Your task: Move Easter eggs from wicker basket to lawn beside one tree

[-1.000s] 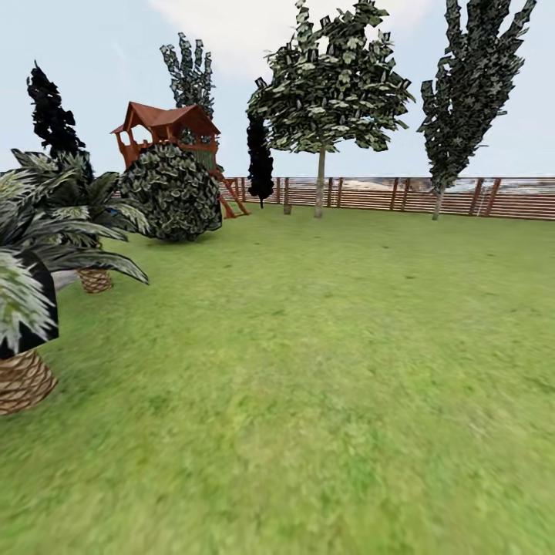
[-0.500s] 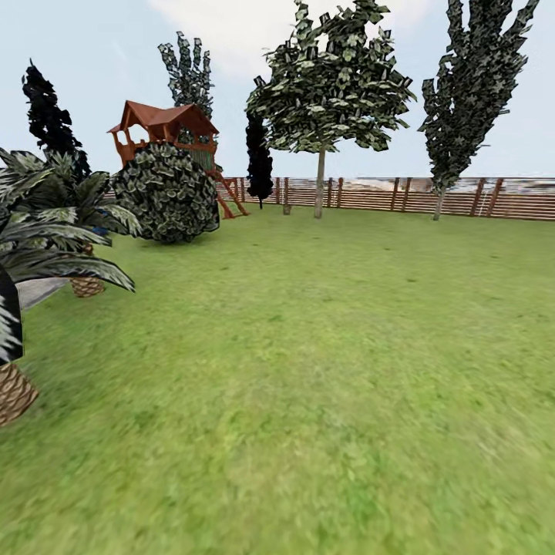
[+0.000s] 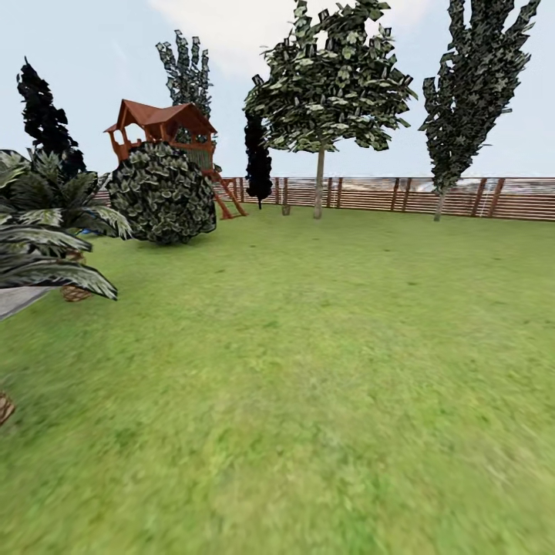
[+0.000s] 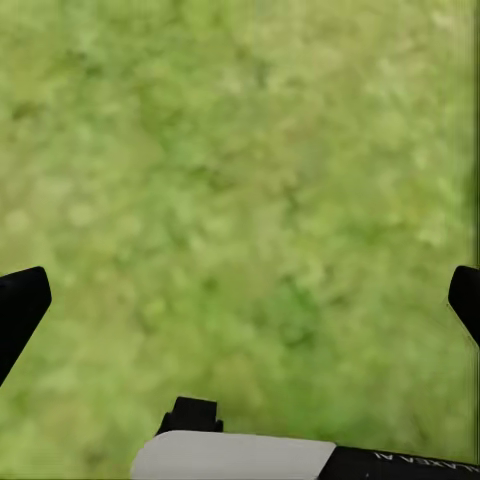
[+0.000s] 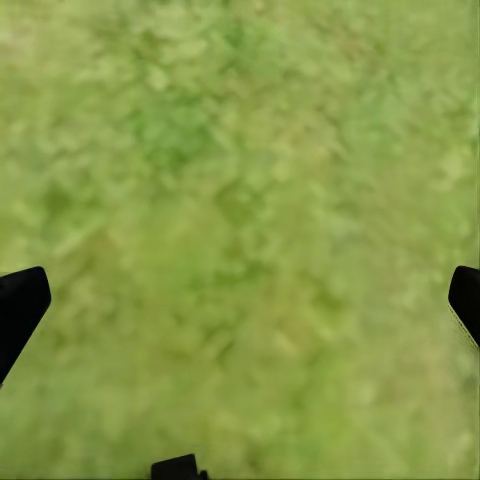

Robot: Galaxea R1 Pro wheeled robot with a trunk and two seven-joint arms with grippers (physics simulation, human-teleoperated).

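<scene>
1. The lawn [image 3: 324, 370] is the largest thing in the head view, running back to the brown slat fence [image 3: 432, 196] that closes the garden; a small basket-like object stands on the far grass by the fence, but no eggs can be made out, so I judge the robot is in transit.
2. Trees stand along the far edge: a leafy-crowned tree [image 3: 319, 189] with a pale bare trunk just before the fence, a taller narrow one [image 3: 462, 85] further right, and a dark cypress [image 3: 258, 162] beside the red-brown play tower [image 3: 166, 131].
3. A round bush [image 3: 162, 193] sits in front of the tower; palm fronds [image 3: 46, 231] crowd the left edge, with a strip of grey paving [image 3: 15, 301] under them.
4. The left gripper [image 4: 240, 300] hangs over bare grass, its dark fingertips [image 4: 20, 305] spread wide apart with nothing between them.
5. The right gripper [image 5: 240, 300] is likewise spread wide and empty above grass.
6. Risks, as I judge them: heading on without being sure of the basket could waste travel; passing close to the palms could snag the left arm; later, splitting the eggs between trees would spoil the placement.
</scene>
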